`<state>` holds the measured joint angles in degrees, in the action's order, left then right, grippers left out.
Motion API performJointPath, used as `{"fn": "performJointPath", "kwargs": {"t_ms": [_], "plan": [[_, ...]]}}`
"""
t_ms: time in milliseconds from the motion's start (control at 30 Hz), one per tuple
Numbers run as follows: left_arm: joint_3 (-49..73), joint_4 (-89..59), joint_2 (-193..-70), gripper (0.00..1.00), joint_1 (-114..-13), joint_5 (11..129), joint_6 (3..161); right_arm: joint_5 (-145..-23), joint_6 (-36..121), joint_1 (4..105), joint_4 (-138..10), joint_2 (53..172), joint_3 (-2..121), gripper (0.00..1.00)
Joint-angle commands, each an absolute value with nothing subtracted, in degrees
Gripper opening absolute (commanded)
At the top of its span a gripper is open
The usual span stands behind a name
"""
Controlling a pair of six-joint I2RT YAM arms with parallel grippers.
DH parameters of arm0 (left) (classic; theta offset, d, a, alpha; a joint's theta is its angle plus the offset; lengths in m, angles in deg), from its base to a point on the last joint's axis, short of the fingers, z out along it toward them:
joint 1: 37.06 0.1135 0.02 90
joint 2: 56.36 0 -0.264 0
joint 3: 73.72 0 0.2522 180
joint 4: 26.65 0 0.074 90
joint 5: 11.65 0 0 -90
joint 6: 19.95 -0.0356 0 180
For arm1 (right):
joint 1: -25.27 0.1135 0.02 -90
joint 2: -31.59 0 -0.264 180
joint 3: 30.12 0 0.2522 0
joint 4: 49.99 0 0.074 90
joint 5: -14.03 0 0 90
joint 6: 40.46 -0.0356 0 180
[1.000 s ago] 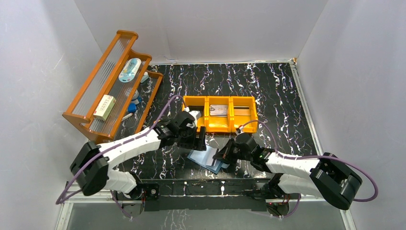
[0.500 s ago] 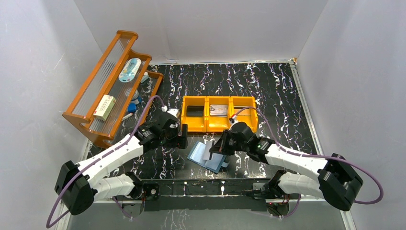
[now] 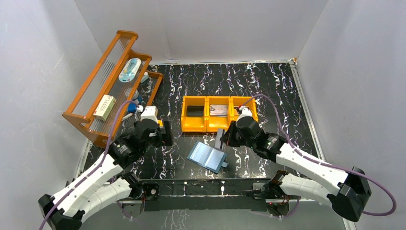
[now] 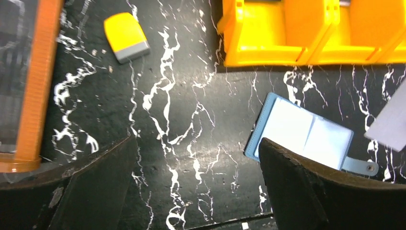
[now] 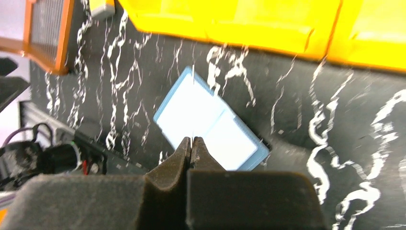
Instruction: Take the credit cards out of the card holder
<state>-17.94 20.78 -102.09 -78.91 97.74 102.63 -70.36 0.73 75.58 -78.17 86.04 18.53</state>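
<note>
The teal-blue card holder (image 3: 207, 157) lies open and flat on the black marbled table, pale blue inside, its closing tab at the near right. A thin grey credit card (image 3: 219, 138) hangs just above its far right corner, and my right gripper (image 3: 223, 140) is shut on it. The right wrist view shows this card edge-on as a fine line (image 5: 192, 108) over the card holder (image 5: 206, 120). My left gripper (image 3: 168, 138) stands open and empty to the left of the card holder (image 4: 301, 132). Another greyish card (image 3: 219, 109) lies in the orange bin's middle compartment.
The orange three-compartment bin (image 3: 195, 125) stands just behind the card holder. An orange tiered rack (image 3: 91, 88) with small items fills the far left. A small yellow block (image 4: 125, 36) lies on the table near the rack's foot.
My left arm has pulled back to the left, away from the card holder, its jaws opening wider. My right gripper has risen toward the bin, drawing the grey card clear of the card holder.
</note>
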Motion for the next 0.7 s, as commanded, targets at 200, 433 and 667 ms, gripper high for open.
{"fn": "performJointPath", "kwargs": {"t_ms": [200, 433, 667], "plan": [[-19.01, 20.78, -99.3, 0.98, -78.44, 103.12, 98.65, -48.59, 27.78, 75.42, -80.49, 93.95, 34.77, 0.0], [-17.48, 21.04, -100.44, 0.98, -78.44, 99.32, 95.69, -45.73, 46.55, 75.37, -77.01, 107.58, 42.42, 0.0], [-19.45, 18.81, -95.08, 0.98, -78.41, 101.09, 97.09, -43.71, 59.96, 74.15, -69.46, 116.26, 45.15, 0.0]]}}
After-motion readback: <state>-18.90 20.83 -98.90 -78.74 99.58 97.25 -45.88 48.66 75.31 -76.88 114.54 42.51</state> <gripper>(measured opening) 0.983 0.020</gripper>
